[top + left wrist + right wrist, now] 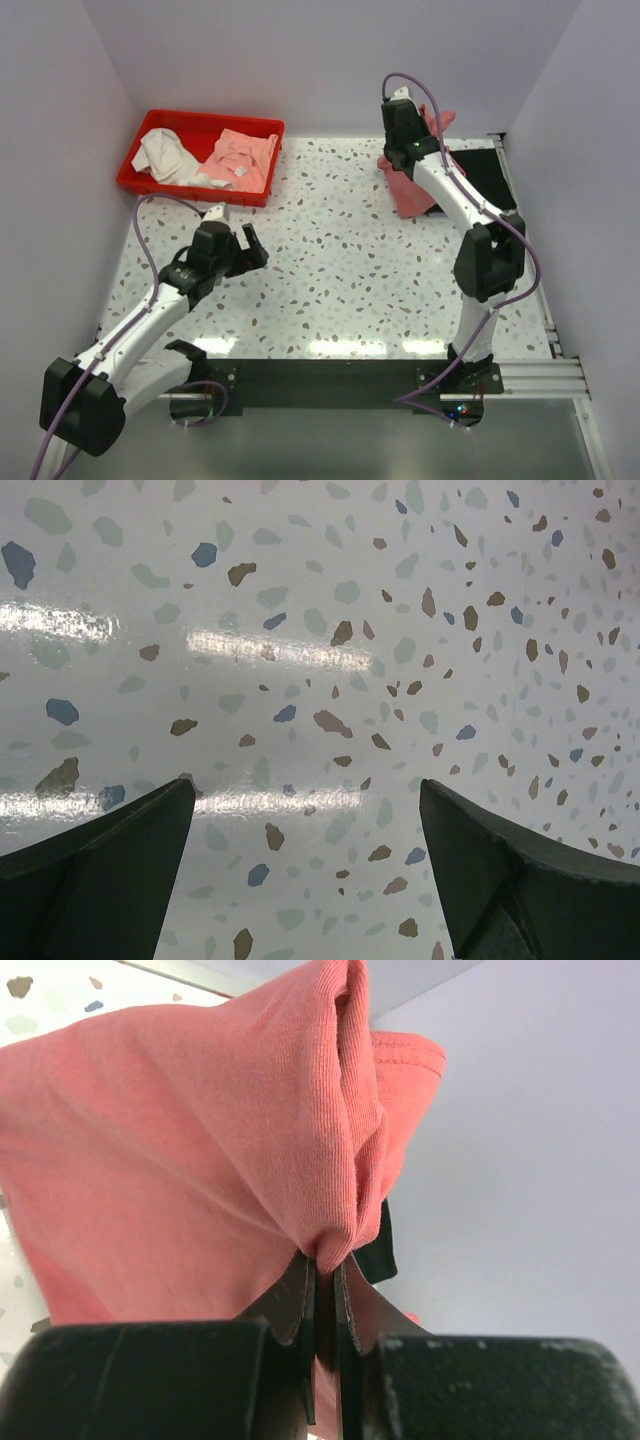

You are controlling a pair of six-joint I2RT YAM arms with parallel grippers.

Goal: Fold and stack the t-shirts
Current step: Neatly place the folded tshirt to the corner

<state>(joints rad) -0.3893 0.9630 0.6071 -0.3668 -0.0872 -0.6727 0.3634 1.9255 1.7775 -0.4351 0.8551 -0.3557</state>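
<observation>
My right gripper (418,128) (325,1255) is at the far right of the table, shut on a pinched fold of the dusty rose-red t-shirt (407,190) (180,1140). The cloth hangs bunched from the jaws and trails down to the table. Beside and partly under it lies the black t-shirt (487,175), which shows as a small dark edge (378,1245) behind the red cloth in the right wrist view. On the left side my left gripper (238,236) (305,785) hovers low over bare speckled tabletop, open, with nothing between its fingers.
A red tray (190,187) stands at the back left, holding a crumpled white garment (165,155) and a pink garment (240,158). Walls close in the table on the left, back and right. A black bar runs along the near edge.
</observation>
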